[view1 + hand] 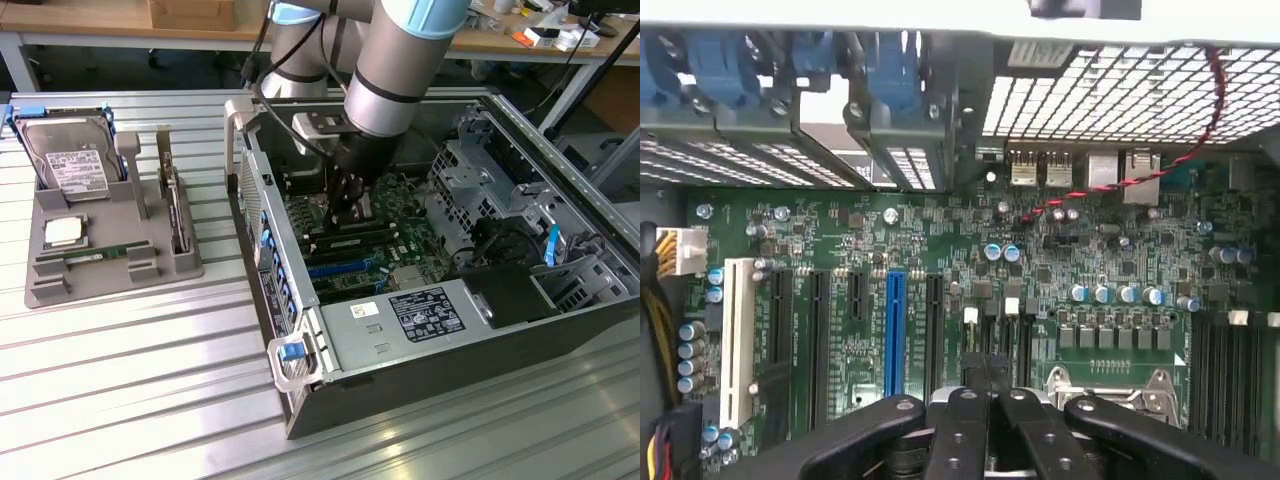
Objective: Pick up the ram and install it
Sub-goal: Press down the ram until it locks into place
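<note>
While the gripper (345,205) hangs over the motherboard (940,260) with fingers (965,420) together, the ram (95,255) lies in the tray (45,290), lower left of the exterior view. It looks light, thin and fragile; grip its long edges.

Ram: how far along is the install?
Done: nothing clear. The long, thin green circuit-board ram stick lies in the grey plastic tray, outside the case. In hand: the black gripper is down inside the open dark computer case, above the green motherboard. Left: pick-up and install.
</note>
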